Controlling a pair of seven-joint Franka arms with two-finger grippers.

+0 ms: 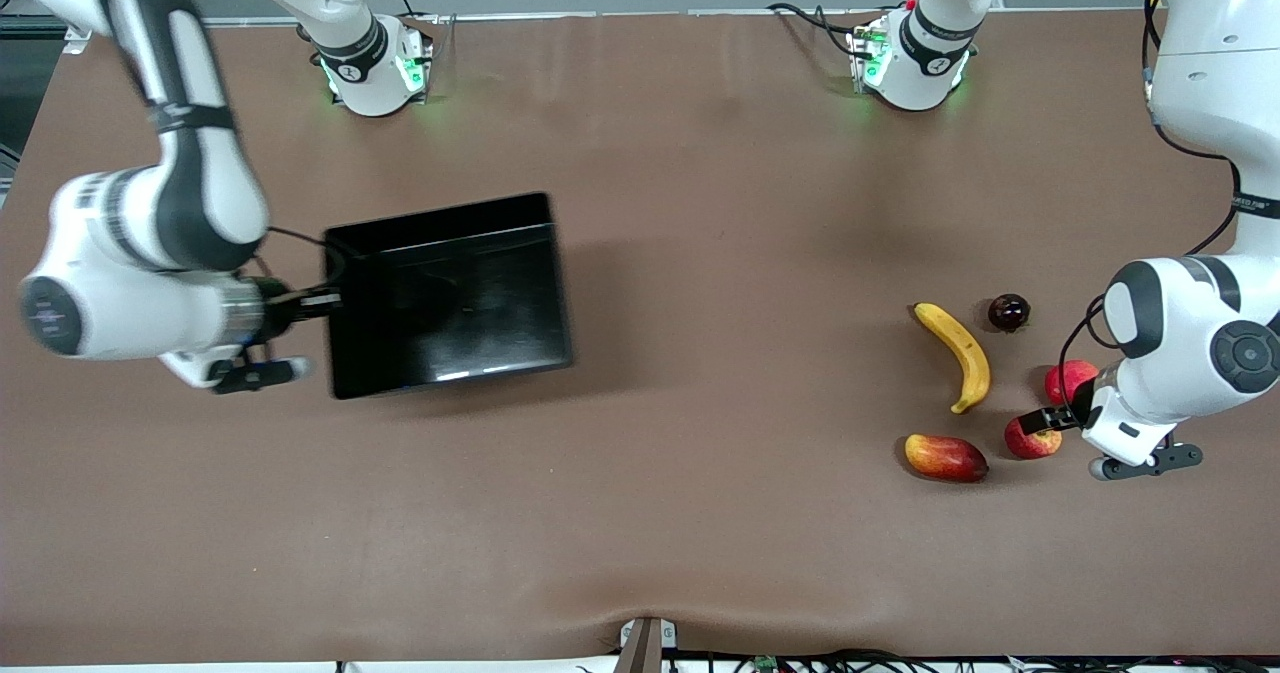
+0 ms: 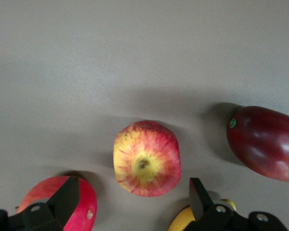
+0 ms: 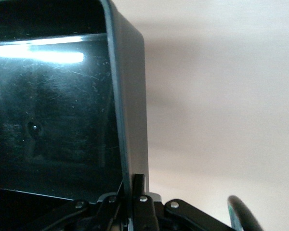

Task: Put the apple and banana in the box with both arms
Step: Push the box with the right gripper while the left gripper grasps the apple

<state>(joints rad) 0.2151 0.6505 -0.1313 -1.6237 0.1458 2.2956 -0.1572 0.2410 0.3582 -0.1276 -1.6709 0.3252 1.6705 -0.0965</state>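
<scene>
Left gripper (image 2: pixel 130 199) hangs wide open over the apple (image 2: pixel 147 158), beside the banana (image 1: pixel 958 353): round, firm, slick, so it should squeeze across the middle. Right gripper (image 3: pixel 134 192) pinches the box (image 1: pixel 450 293) wall.

Even overhead light, glare on the box (image 1: pixel 450 293), right arm (image 1: pixel 150 243) motion-blurred

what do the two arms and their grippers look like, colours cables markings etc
Both arms are glossy white jointed tubes with black joint bands and round grey end caps. Green lights glow at both bases. Thin black cables run along them. The left gripper and right gripper are black with two slim fingers on dark mounts with visible screws.
</scene>
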